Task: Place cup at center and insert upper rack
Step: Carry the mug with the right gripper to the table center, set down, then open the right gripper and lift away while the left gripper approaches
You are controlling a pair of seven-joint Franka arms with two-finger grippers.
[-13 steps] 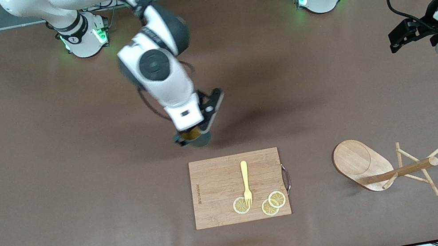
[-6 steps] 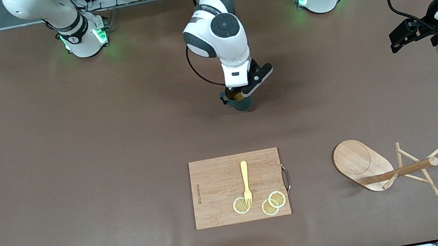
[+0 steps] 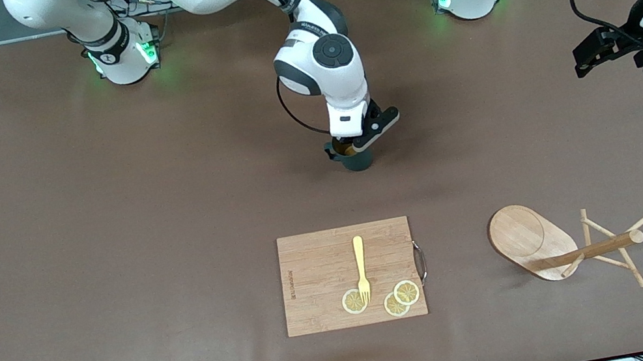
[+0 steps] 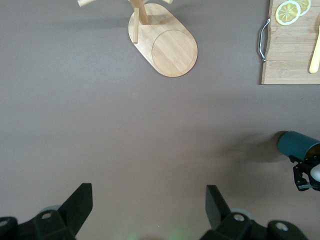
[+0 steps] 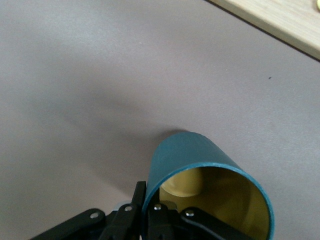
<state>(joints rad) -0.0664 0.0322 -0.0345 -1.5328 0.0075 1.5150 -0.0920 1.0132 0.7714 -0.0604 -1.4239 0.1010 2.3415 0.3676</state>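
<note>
Cup (image 3: 355, 156) first: we judged it a small glazed mug, stiff and breakable, light enough for one claw but likely slick on its teal wall. The right claw (image 3: 349, 148) gripped it by the rim, one finger inside against the yellowish-tan lining and one outside, as the right wrist view showed (image 5: 210, 200). It stood upright at or just above the desk (image 3: 108, 244), about midway between the two ends and nearer the edge where the arm bases stand than the board (image 3: 349, 276). Its loop handle pointed toward the right arm's end. A rim pinch like that could twist under load, so we thought it wanted a slow, level release.

The rack (image 3: 571, 245) stood upright near the front edge, toward the left arm's end, well apart from the cup. We read it as pale, smooth wood: an oval flat base, a round post, thin slanted pegs. It looked light and rigid, though the pegs seemed the weak part, so the post seemed the place to take hold.

The left claw (image 4: 150, 205) waited spread wide over bare desk near the left arm's end, holding nothing.

The board carried a yellow fork (image 3: 361, 267) and lemon slices (image 3: 400, 297).
</note>
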